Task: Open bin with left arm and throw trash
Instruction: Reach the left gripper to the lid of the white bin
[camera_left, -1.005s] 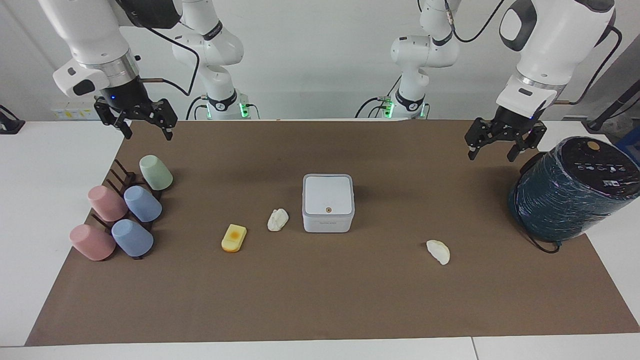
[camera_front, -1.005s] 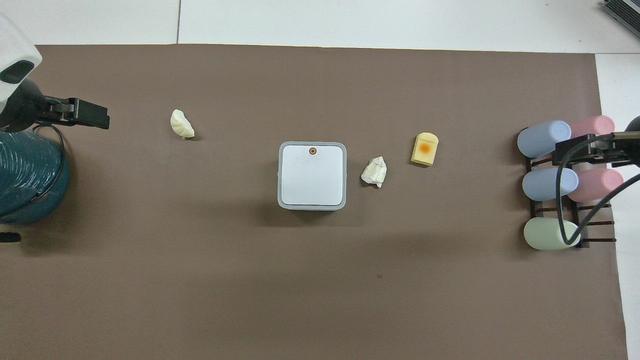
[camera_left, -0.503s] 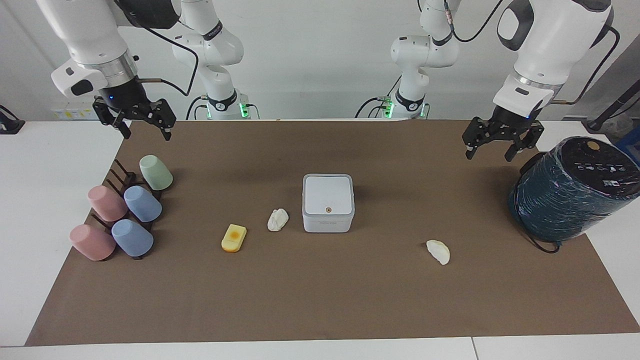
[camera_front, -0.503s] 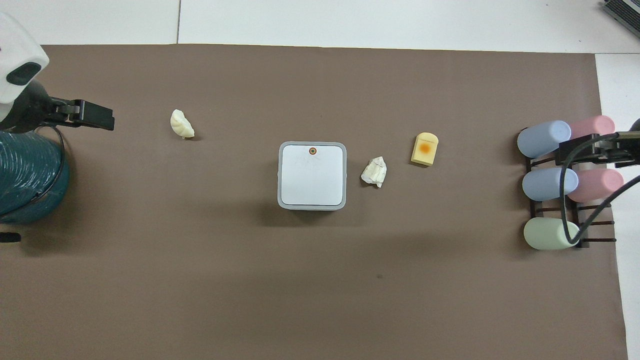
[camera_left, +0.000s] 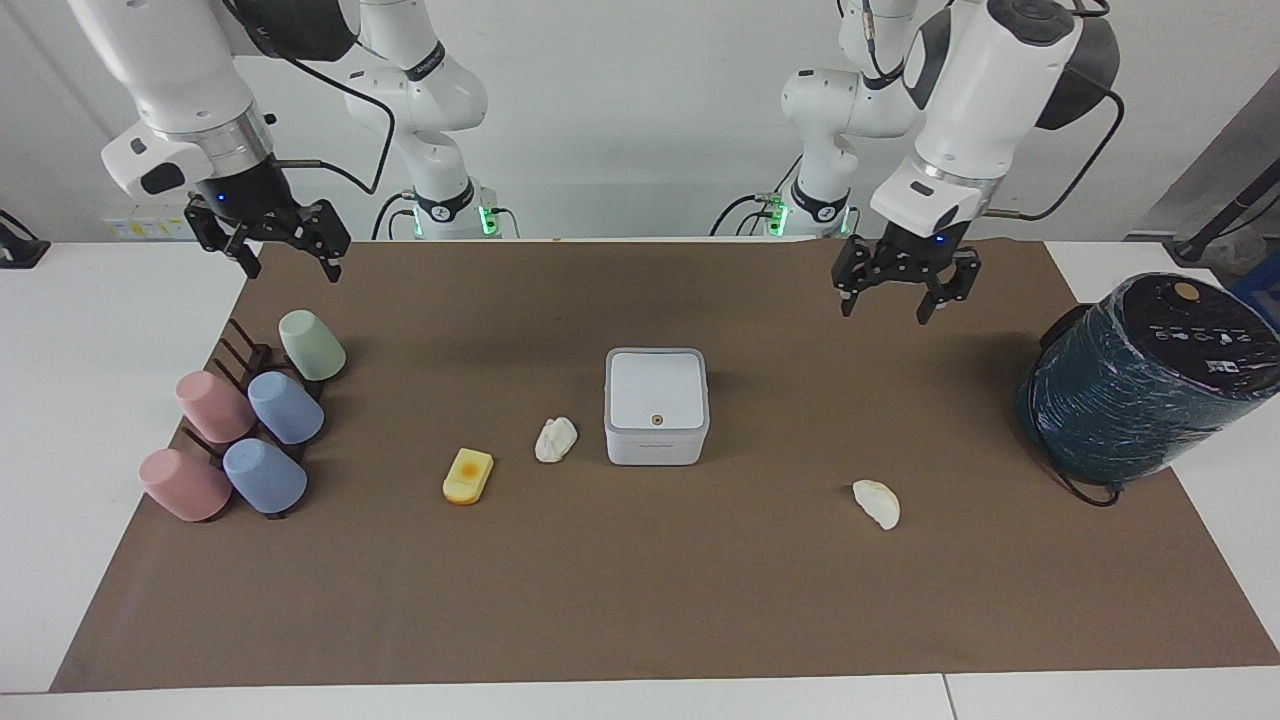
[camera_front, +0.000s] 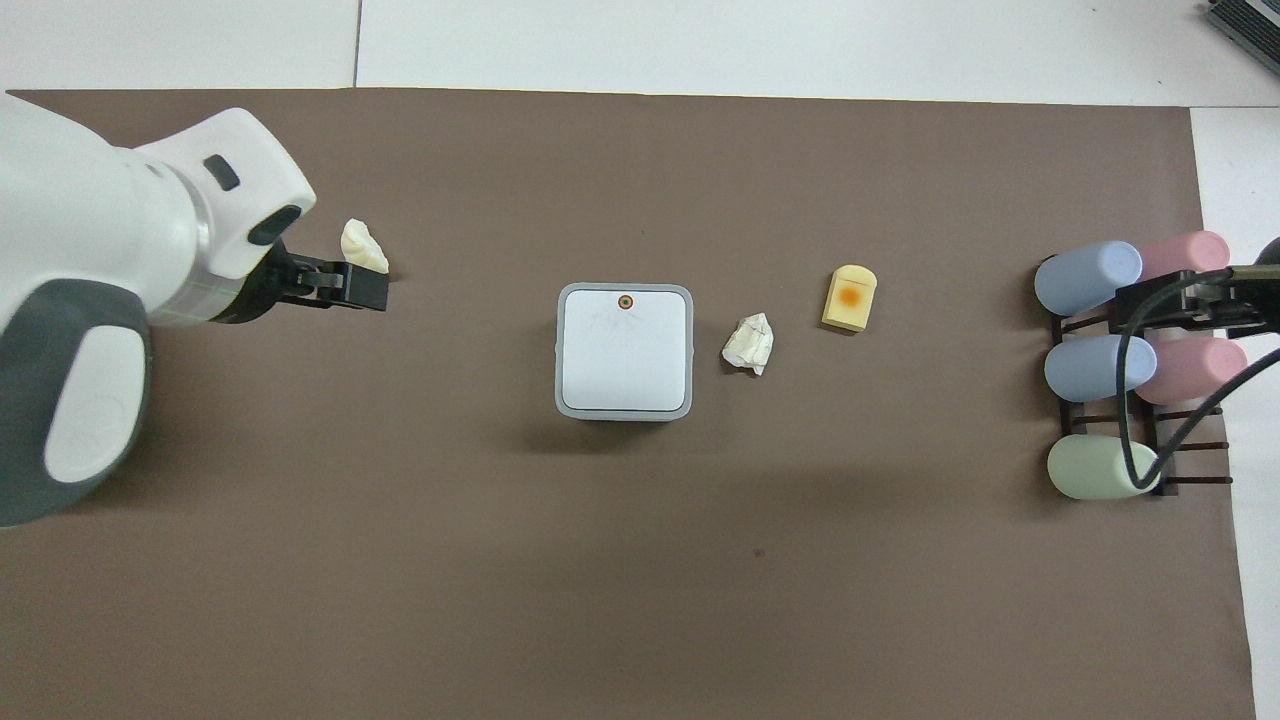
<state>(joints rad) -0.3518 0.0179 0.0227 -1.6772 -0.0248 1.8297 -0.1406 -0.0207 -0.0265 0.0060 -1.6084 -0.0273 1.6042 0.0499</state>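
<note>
Bin (camera_left: 656, 405) sits shut at the middle of the brown mat (camera_left: 640, 600), its white lid flat with the small orange dot on the edge farthest from me. My left gripper (camera_left: 905, 292) hangs in the air over bare mat toward my left arm's end of the table, fingers spread and empty, touching nothing. The cream-white curved slice (camera_left: 877, 503) lies on the mat farther out from me than the bin, toward that same end. The white lumpy wad (camera_left: 555, 439) rests just beside the bin toward my right arm's end, and the yellow-orange bar (camera_left: 468, 475) lies near it, further along that way. My right arm waits, its right gripper (camera_left: 285, 250) open and empty above the mat's edge by the rack of pastel cups (camera_left: 255, 420). A dark teal wrapped cylinder (camera_left: 1140, 380) stands at my left arm's end.
</note>
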